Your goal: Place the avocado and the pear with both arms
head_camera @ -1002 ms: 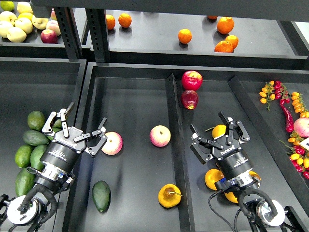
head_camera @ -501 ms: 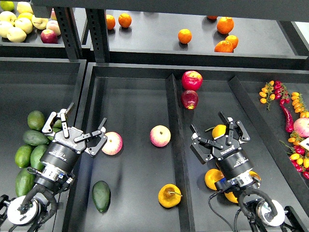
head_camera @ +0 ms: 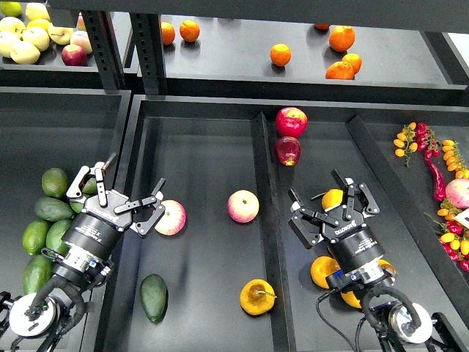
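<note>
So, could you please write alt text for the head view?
Two open black grippers, left and right, hover over dark trays; the avocado and pear lie in the middle tray, near two pink apples.

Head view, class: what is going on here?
A two-armed robot is working over bins of fruit. Both the left gripper and right gripper are open and empty. The avocado and pear lie loose in the middle tray, near its front, apart from each other.

A single head view — high, angled forward and down over the black trays (head_camera: 198,110) — both arms close below.
</note>
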Robot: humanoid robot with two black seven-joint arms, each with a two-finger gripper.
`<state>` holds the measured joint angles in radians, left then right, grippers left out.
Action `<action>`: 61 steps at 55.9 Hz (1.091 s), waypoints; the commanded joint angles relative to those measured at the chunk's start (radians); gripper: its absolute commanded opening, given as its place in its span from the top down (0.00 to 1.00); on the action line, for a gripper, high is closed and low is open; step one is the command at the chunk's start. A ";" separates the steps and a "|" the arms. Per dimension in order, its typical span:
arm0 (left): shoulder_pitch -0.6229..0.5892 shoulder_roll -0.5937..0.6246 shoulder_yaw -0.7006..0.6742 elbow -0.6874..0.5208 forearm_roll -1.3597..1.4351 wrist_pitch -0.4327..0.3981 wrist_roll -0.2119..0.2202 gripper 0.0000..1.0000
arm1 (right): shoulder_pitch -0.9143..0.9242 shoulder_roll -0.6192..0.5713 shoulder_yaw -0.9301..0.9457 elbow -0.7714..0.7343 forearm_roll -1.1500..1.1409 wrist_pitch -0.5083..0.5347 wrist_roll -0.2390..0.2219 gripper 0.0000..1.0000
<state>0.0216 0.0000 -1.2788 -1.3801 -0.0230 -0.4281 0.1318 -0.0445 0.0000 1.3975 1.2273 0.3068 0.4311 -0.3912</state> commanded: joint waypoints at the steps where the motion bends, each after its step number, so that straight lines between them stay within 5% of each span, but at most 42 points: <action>1: 0.000 0.000 0.006 0.000 0.005 0.000 0.002 0.00 | 0.000 0.000 0.000 0.000 0.000 0.000 0.000 0.01; 7: -0.014 0.000 0.024 0.003 0.038 -0.003 0.017 0.00 | 0.000 0.000 -0.002 0.001 0.000 0.000 0.000 0.01; 12: -0.081 0.006 0.061 0.012 0.133 -0.020 0.071 0.00 | 0.000 0.000 0.000 0.000 0.000 0.000 0.000 0.01; 26: -0.350 0.379 0.369 0.013 0.248 -0.061 0.258 0.00 | 0.005 0.000 0.020 0.000 0.000 -0.040 0.017 0.01; 28: -0.470 0.484 0.521 0.010 0.259 -0.061 0.317 0.00 | 0.011 0.000 0.034 -0.003 0.002 -0.054 0.024 0.01; 32: -0.558 0.526 0.639 0.006 0.265 -0.061 0.356 0.00 | 0.015 0.000 0.046 -0.003 0.003 -0.055 0.025 0.01; 61: -0.994 0.459 1.174 0.035 0.436 -0.061 0.357 0.00 | 0.083 0.000 0.075 -0.072 0.015 -0.064 0.026 0.01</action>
<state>-0.8944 0.4907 -0.2037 -1.3630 0.3949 -0.4888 0.4888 0.0203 0.0000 1.4715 1.1736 0.3219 0.3665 -0.3650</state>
